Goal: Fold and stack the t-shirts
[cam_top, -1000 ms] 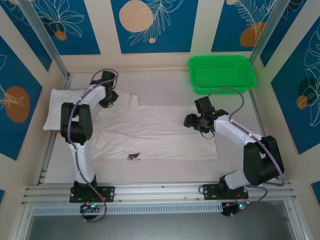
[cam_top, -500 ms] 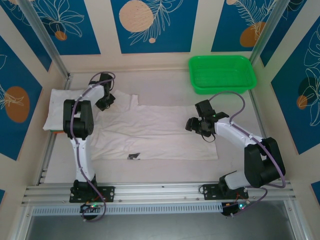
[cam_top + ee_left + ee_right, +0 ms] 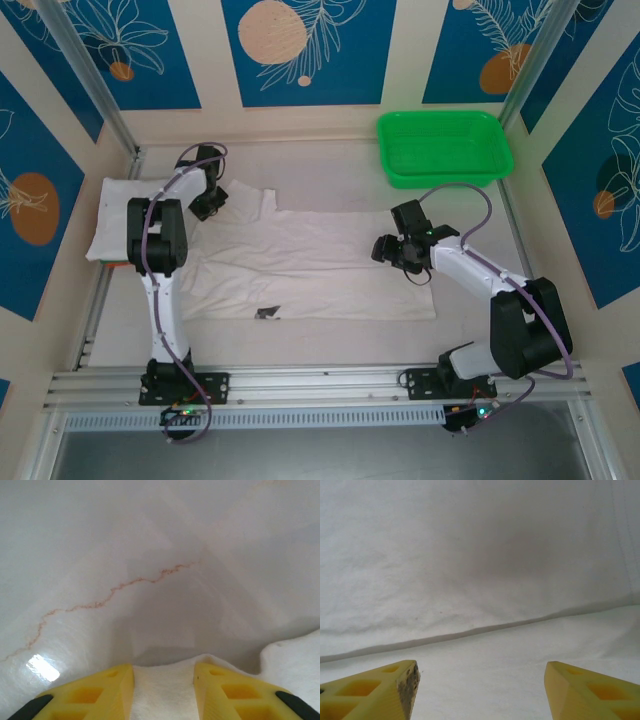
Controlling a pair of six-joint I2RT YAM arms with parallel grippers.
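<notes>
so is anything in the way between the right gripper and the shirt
Nothing visible. The right gripper is open just over the shirt's right part, and its wrist view shows bare white cloth between the fingers. The basket sits apart at the far right corner.

Green plastic basket [image 3: 440,180] sits at the far right corner of the table [image 3: 330,165], square to the back edge. The table top is pale and glossy, and the left wrist view shows a thin reddish vein [image 3: 125,584] running across it. Aluminium rail [image 3: 320,383] along the near edge. Slanted metal posts [image 3: 90,85] at both back corners. Wall panels [image 3: 300,50] are blue with white leaf outlines and orange circles.
</notes>
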